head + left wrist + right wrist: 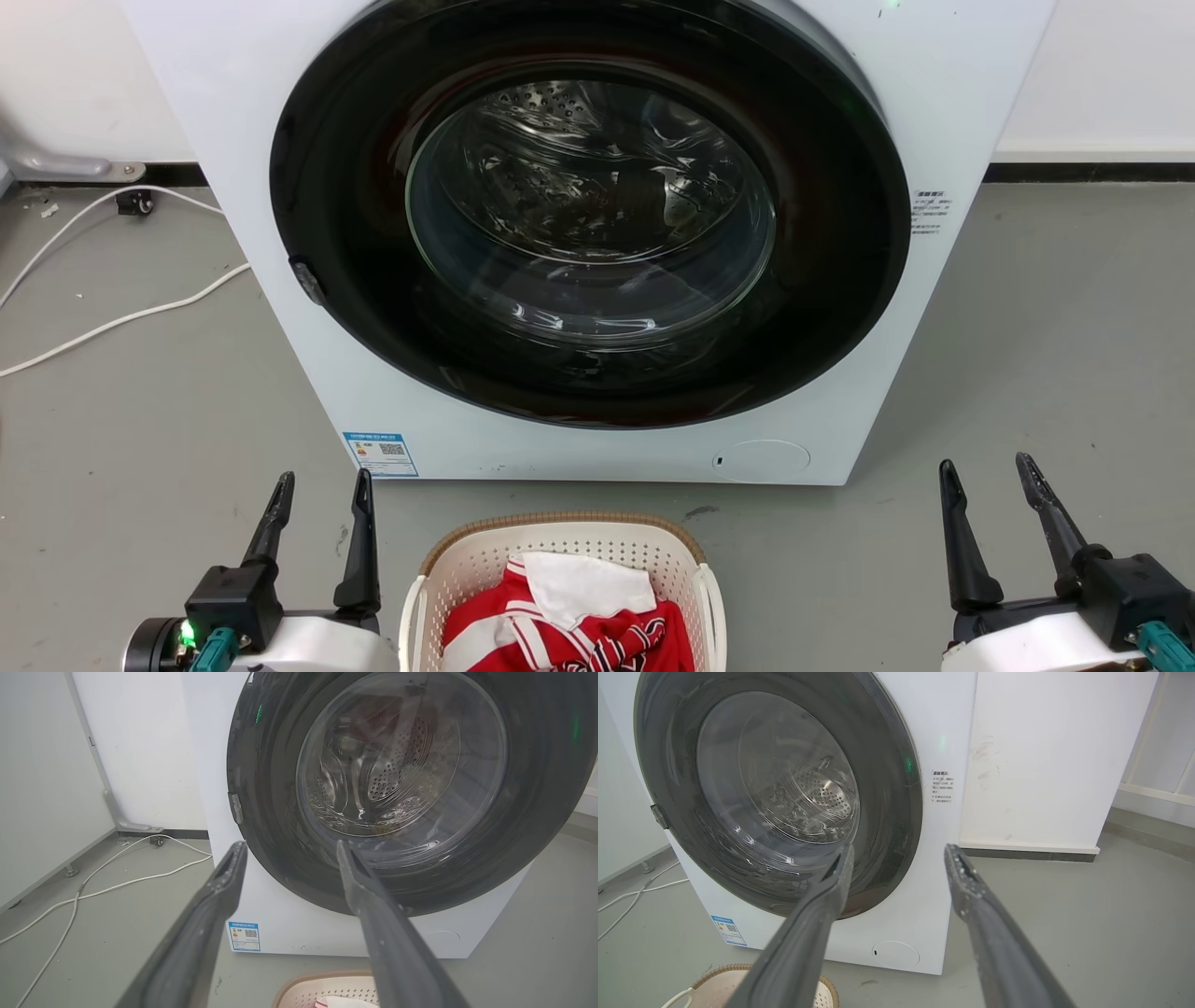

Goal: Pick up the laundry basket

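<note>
Laundry basket [467, 565] stands on the floor, just before the washing machine [392, 411], holding red-and-white clothes [569, 625]. Judged light, stiff plastic; best taken at the white side handles [717, 607]. Left hand [323, 478] and right hand [986, 462] flank it, fingers spread, empty.

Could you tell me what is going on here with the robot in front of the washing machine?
The robot faces a washing machine whose round door is shut. A laundry basket holding red and white clothes sits on the floor just in front of it, between the robot's arms. The left pincer and the right pincer are both open, one on each side of the basket, and touch nothing. The basket has not yet been gripped or lifted.
</note>
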Robot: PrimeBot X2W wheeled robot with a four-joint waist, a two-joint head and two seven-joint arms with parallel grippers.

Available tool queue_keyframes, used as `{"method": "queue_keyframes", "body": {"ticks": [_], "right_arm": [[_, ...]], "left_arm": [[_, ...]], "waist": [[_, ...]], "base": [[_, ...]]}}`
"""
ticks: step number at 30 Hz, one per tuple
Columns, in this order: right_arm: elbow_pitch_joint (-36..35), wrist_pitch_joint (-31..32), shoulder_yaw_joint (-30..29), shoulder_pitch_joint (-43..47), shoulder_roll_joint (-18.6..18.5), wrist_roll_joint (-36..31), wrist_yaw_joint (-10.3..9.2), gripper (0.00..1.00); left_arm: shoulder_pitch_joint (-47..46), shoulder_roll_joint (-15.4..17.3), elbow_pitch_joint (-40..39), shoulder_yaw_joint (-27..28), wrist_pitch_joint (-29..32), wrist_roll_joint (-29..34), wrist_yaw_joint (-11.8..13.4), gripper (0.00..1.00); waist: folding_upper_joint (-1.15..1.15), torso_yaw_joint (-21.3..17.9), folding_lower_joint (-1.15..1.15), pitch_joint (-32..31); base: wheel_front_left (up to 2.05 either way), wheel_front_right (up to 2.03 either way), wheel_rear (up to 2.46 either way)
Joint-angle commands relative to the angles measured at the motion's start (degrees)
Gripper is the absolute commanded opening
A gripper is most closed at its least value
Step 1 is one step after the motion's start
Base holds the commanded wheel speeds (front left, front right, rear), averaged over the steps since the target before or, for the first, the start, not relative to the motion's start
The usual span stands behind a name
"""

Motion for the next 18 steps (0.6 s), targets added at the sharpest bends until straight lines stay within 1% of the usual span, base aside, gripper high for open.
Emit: {"method": "queue_keyframes", "body": {"ticks": [1, 5, 11, 18], "right_arm": [[-0.08, -0.14, 0.14, 0.52, -0.17, -0.1, -0.02, 1.0], [0.1, -0.14, 0.33, -0.13, -0.17, -0.35, -0.02, 1.0], [2.07, -0.14, 2.78, -4.43, -0.14, -0.58, -0.02, 1.0], [10.44, -0.13, 9.72, -13.17, -0.16, -2.36, -0.03, 1.0]], "left_arm": [[0.2, 0.15, 0.25, 0.07, -0.29, -0.27, 0.07, 1.0], [-0.88, 0.15, 1.0, 0.23, -0.29, -0.37, 0.04, 1.0], [-5.29, 0.67, 5.78, 1.36, -0.24, 0.23, -0.63, 1.0], [-13.27, 3.11, 13.85, 1.84, -0.24, 0.11, -1.04, 1.0]], "waist": [[0.0, 0.03, 0.0, 0.09], [0.0, 0.03, 0.0, 0.51], [0.0, -0.38, 0.0, 3.08], [0.0, -0.97, 0.0, 9.96]], "base": [[0.0, 0.0, 0.0], [0.0, 0.0, 0.0], [0.0, 0.0, 0.0], [0.0, 0.0, 0.0]]}}
